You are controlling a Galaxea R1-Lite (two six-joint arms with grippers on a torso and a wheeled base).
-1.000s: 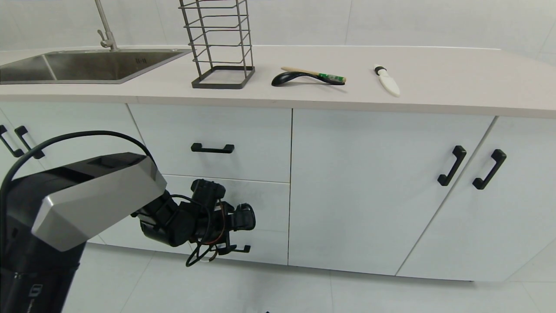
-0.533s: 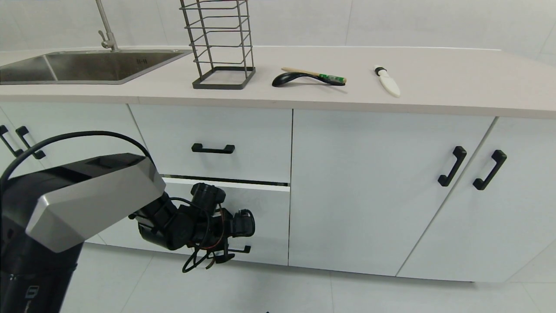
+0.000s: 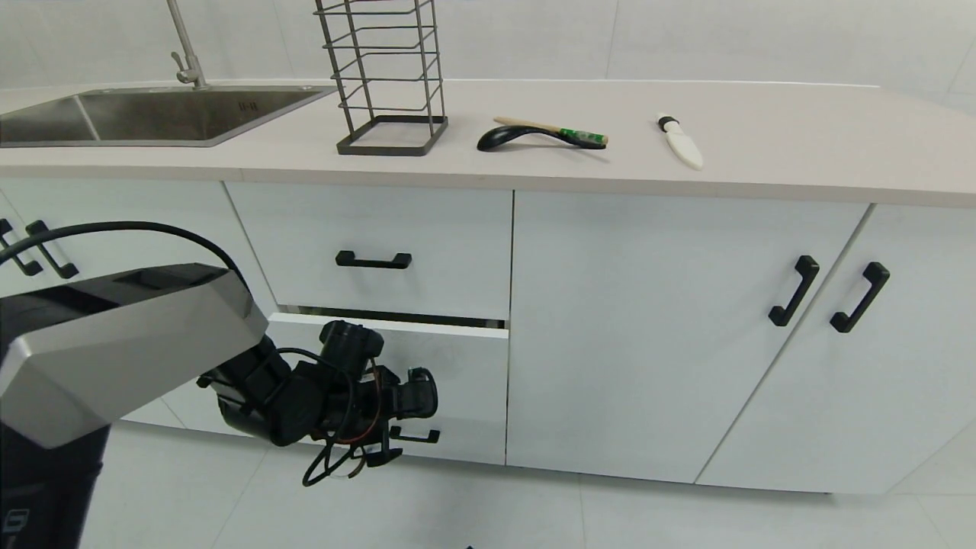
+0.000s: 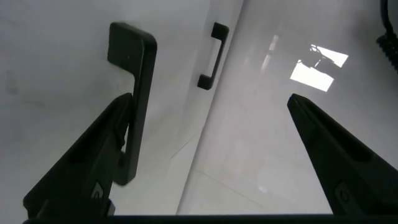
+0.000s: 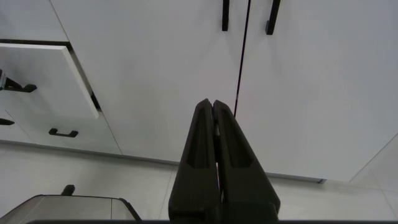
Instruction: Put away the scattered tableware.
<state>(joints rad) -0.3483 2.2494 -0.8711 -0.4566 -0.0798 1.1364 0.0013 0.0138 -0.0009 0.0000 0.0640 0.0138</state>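
Observation:
On the counter lie a black spoon [image 3: 509,136], a wooden-handled utensil with a green label [image 3: 568,133] and a white knife [image 3: 679,142]. My left gripper [image 3: 396,444] [image 4: 209,99] is low at the lower drawer [image 3: 457,366], which stands slightly pulled out. It is open, with one finger [image 4: 93,168] hooked at the black drawer handle [image 4: 134,93] [image 3: 418,437]. My right gripper [image 5: 212,104] is shut with nothing in it, facing the white cabinet doors [image 5: 186,68].
A wire rack [image 3: 389,76] stands on the counter beside the sink [image 3: 152,114]. The upper drawer [image 3: 374,252] is closed. Two cabinet doors with black handles [image 3: 793,290] are at the right. Tiled floor lies below.
The lower drawer has slid out a little, with a dark gap now showing above its front. My left arm has drawn back and leftward with the handle.

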